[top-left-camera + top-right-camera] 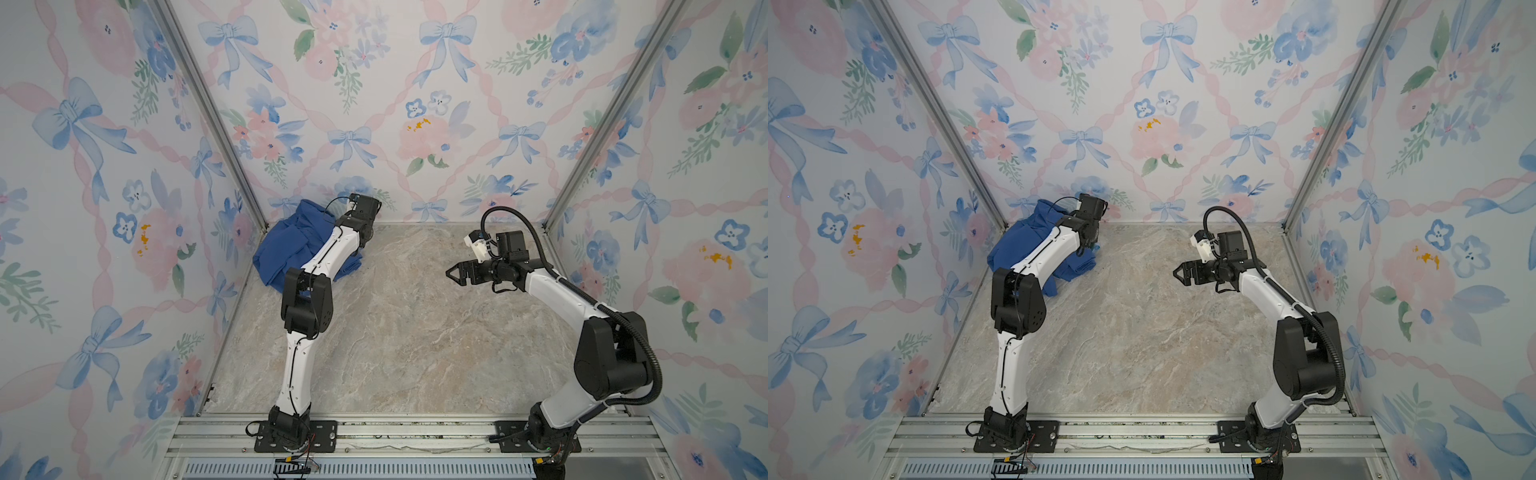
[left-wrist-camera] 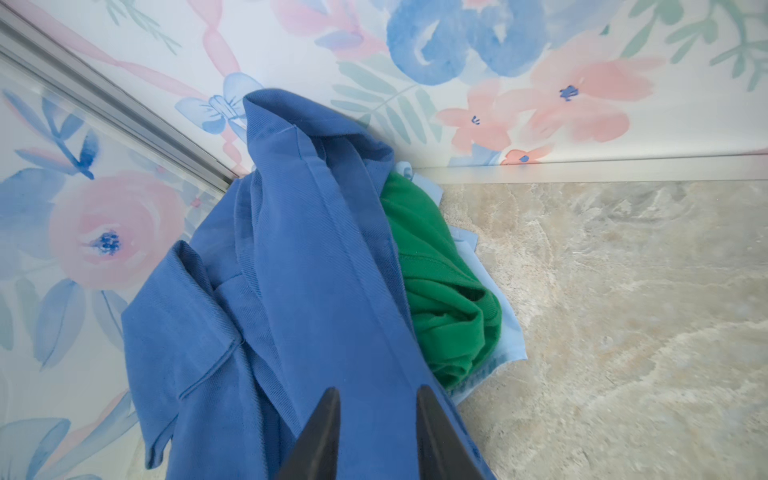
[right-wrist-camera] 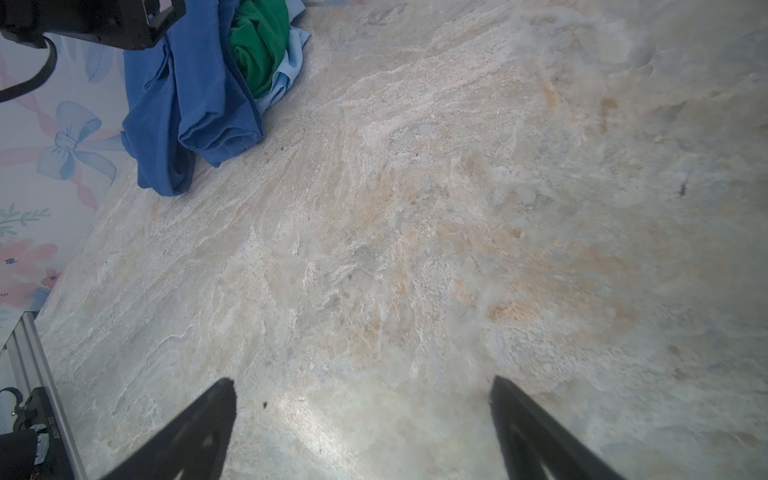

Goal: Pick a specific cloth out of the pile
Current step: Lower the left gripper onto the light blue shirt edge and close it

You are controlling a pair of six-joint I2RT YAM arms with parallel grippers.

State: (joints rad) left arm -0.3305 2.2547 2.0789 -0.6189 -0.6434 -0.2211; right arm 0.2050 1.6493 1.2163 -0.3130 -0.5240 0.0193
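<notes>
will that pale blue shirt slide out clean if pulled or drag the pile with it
Likely floppy: the shirt looks thin, showing only a limp edge. It peeks from under the green cloth, so pulling probably drags that along.

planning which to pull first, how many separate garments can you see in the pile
3. A royal-blue garment draped on top in the corner; a green cloth tucked against its side; a pale blue shirt showing only as edges under the green. More may be hidden beneath.

On the stone-patterned table (image 1: 415,332), the garment pile (image 1: 278,249) fills the far left corner; the pale sky-blue shirt (image 2: 510,336) lies beneath the green cloth (image 2: 440,282).
</notes>
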